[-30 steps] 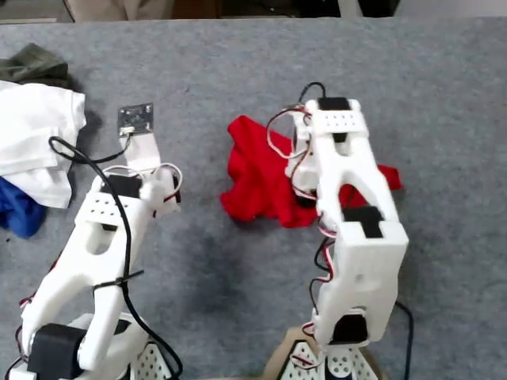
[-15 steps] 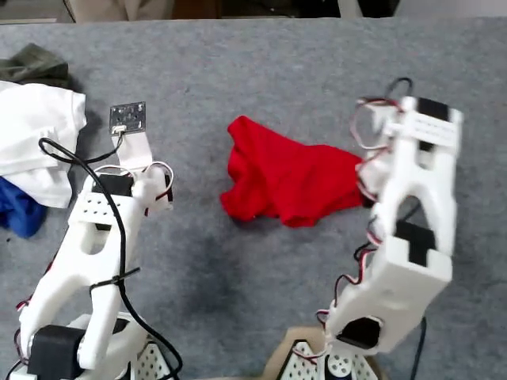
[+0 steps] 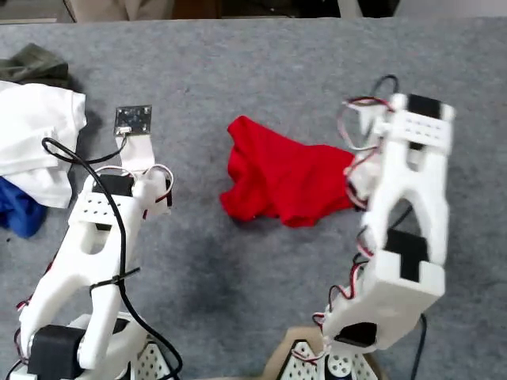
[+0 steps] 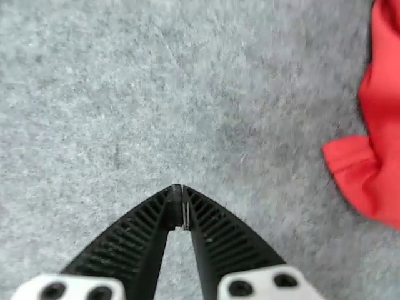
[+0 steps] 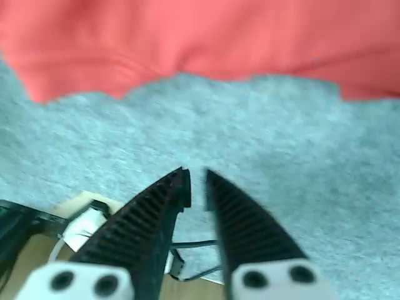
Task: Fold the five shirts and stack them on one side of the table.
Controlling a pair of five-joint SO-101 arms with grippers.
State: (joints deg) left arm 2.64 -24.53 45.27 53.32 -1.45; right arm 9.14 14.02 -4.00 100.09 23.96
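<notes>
The red shirt [image 3: 285, 182] lies crumpled in the middle of the tabletop [image 3: 238, 63]. The white shirt [image 3: 36, 138] and other unfolded ones are heaped at 10 o'clock. My right jaws sit at the red shirt's 3 o'clock edge, a sliver apart and gripping nothing; my left jaws are clenched on nothing, off at its 9 o'clock. The risk as I judge it — I pinch a bunched layer rather than a single hem, and a one-sided pull drags the whole wad instead of spreading it.

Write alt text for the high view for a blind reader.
A crumpled red shirt lies on the grey table between the left arm and right arm. White, blue and olive shirts are heaped at the left edge.
</notes>
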